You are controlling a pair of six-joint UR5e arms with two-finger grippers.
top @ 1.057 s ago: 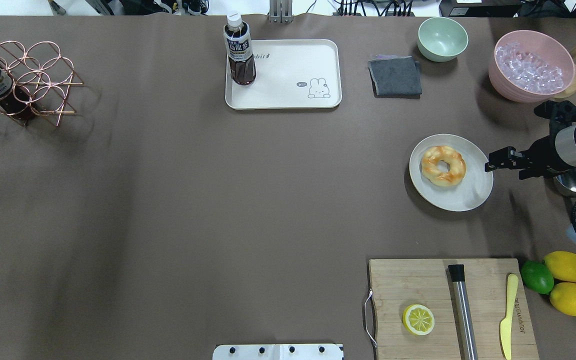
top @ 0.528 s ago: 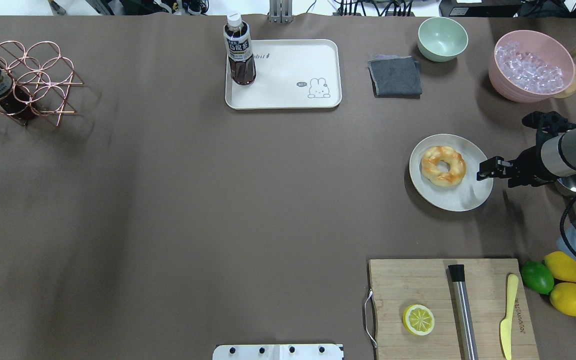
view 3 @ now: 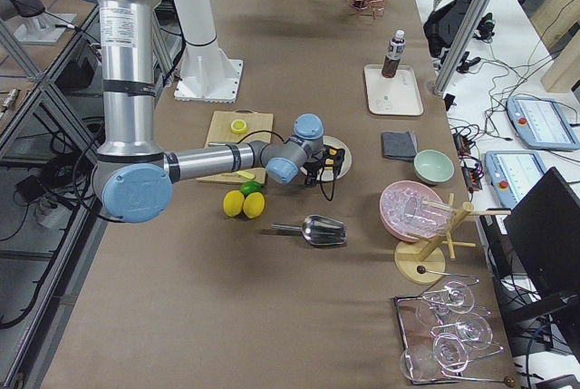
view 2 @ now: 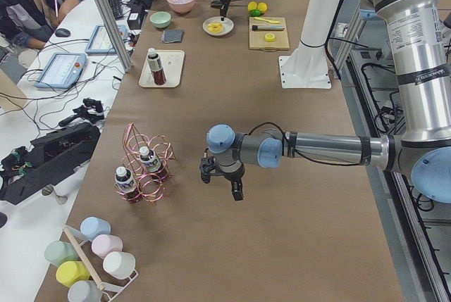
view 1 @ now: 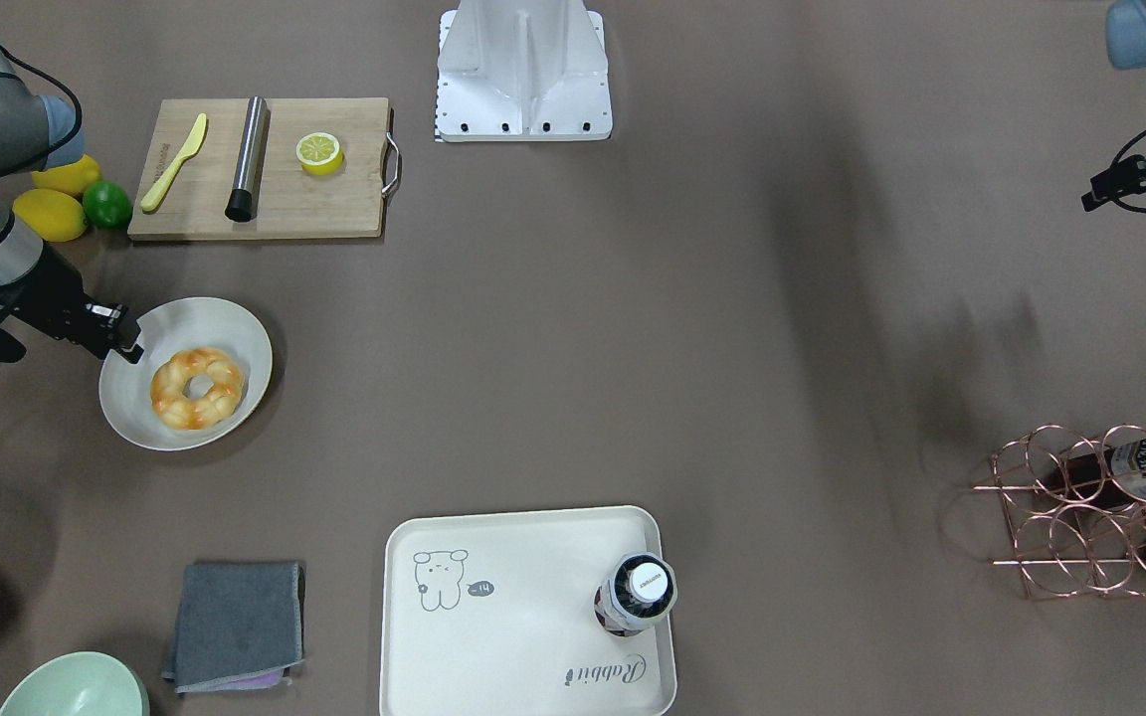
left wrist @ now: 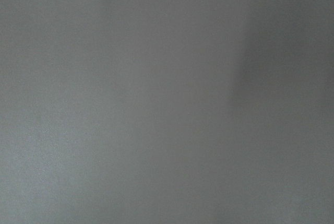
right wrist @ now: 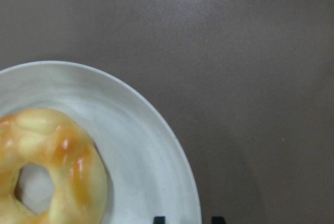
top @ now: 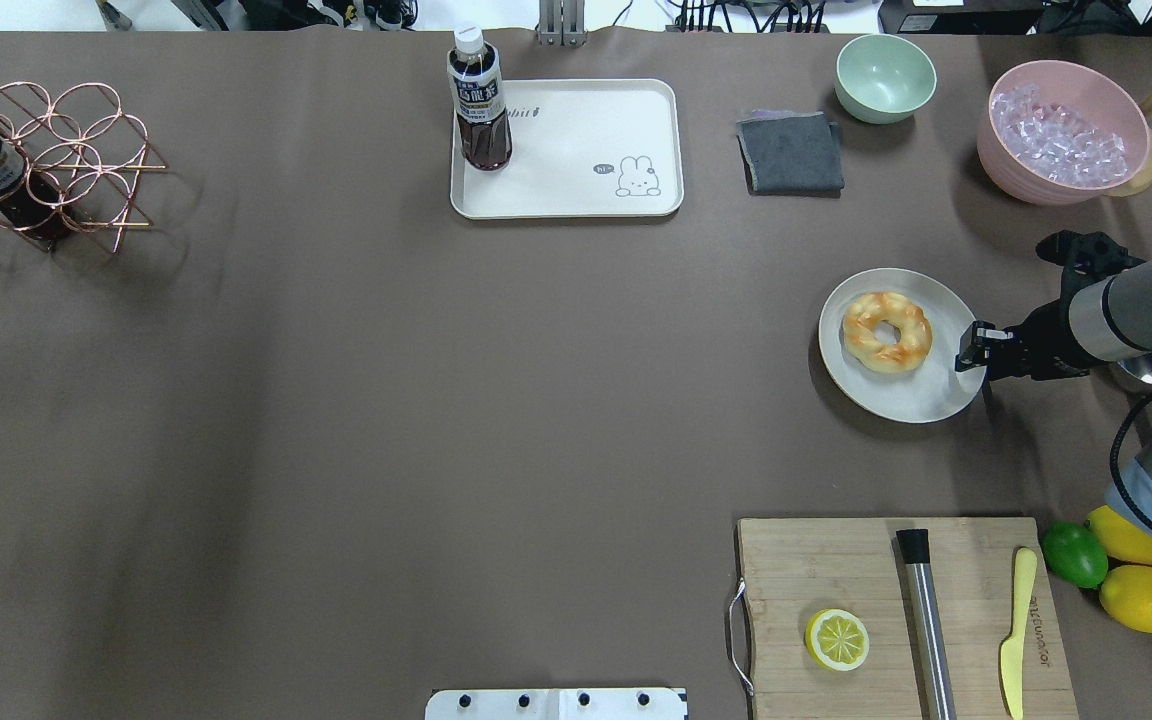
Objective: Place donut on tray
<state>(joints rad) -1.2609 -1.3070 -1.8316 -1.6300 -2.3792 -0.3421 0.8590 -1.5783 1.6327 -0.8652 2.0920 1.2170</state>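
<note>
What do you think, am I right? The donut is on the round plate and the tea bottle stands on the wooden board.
Not quite. The donut is on the round plate, but the tea bottle stands on the rabbit tray, not the wooden board. The overhead exterior view shows it.

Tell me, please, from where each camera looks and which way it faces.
Front-facing: across the table, faces the robot's base; right end effector by the plate.
Overhead: behind the robot, looks forward and down; right arm enters at right.
Exterior left: table's left end, looks along it; left arm near.
Exterior right: table's right end; right arm near.
Left wrist: looks at bare table; no body.
Right wrist: looks down on the donut; fingertips at bottom edge.
Shared: front-facing and overhead both show the tray.
</note>
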